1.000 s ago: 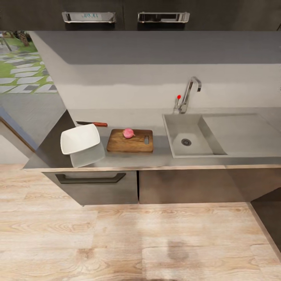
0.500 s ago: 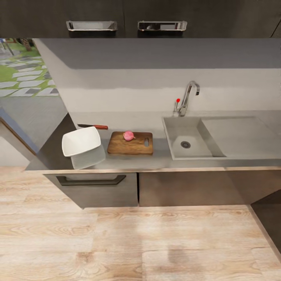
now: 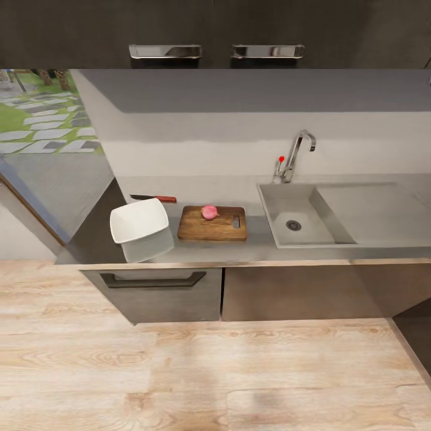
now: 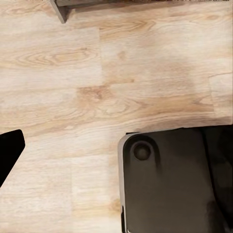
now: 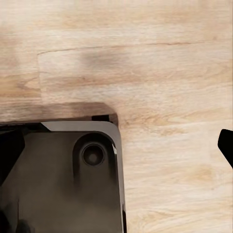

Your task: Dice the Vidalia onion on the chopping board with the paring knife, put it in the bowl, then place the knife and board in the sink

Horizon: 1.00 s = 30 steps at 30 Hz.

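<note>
Vidalia onion (image 3: pixel 209 212) seen on chopping board (image 3: pixel 212 224), bowl (image 3: pixel 139 221) at board's 9 o'clock; finger opening of both grippers cannot be told

Both arms hang low, their wrist cameras looking straight down past the robot's own body.

In the left wrist view a dark fingertip (image 4: pixel 9 150) juts in from the frame's edge, and the black rounded corner of the robot's base (image 4: pixel 170 184) sits beneath it, with a round recessed fitting near that corner. How the left jaws stand cannot be told from this sliver.

In the right wrist view a dark fingertip (image 5: pixel 226 143) shows at one edge and a dark shape at the opposite edge, with the base's other glossy black corner (image 5: pixel 73 179) below. The right jaws' spread cannot be judged either.
</note>
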Tool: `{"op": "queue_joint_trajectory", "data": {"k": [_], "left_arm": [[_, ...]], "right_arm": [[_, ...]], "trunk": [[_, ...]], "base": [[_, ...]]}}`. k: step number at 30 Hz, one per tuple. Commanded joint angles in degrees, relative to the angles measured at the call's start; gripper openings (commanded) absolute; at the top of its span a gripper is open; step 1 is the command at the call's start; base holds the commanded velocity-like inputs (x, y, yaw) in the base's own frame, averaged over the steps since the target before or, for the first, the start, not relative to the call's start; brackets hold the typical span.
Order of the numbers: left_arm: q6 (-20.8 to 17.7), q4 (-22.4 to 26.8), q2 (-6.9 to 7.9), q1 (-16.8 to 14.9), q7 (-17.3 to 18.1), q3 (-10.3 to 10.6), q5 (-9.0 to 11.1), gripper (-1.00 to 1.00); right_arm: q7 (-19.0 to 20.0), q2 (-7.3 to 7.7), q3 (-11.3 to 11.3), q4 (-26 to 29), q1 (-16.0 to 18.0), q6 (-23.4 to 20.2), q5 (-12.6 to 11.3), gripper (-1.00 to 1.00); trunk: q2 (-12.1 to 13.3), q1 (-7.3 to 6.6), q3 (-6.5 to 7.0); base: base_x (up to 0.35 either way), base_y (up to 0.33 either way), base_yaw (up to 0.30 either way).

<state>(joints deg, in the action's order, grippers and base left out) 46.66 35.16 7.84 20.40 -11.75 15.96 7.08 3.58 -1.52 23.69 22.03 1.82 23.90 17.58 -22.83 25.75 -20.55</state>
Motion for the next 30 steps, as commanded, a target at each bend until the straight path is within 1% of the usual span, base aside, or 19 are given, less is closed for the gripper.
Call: {"op": "queue_joint_trajectory", "data": {"k": [1, 28, 30], "left_arm": [[0.1, 0.09, 0.08, 0.0, -0.25, 0.48, 0.59, 1.0], [-0.01, -0.8, -0.1, -0.07, -0.2, 0.48, 0.57, 1.0], [-0.06, -0.88, -0.45, -0.07, -0.2, 0.48, 0.57, 1.0]], "right_arm": [[0.37, -0.06, 0.48, 0.03, 0.03, 0.18, 0.26, 1.0], [0.37, -0.06, 0.48, 0.03, 0.03, 0.18, 0.26, 1.0], [0.37, -0.06, 0.48, 0.03, 0.03, 0.18, 0.26, 1.0]], "trunk": [[-0.09, 0.04, 0.01], [-0.09, 0.04, 2.45], [-0.09, 0.04, 2.63]], "base": [[0.0, 0.018, 0.0], [0.0, 0.001, 0.0], [0.0, 0.0, 0.0]]}}
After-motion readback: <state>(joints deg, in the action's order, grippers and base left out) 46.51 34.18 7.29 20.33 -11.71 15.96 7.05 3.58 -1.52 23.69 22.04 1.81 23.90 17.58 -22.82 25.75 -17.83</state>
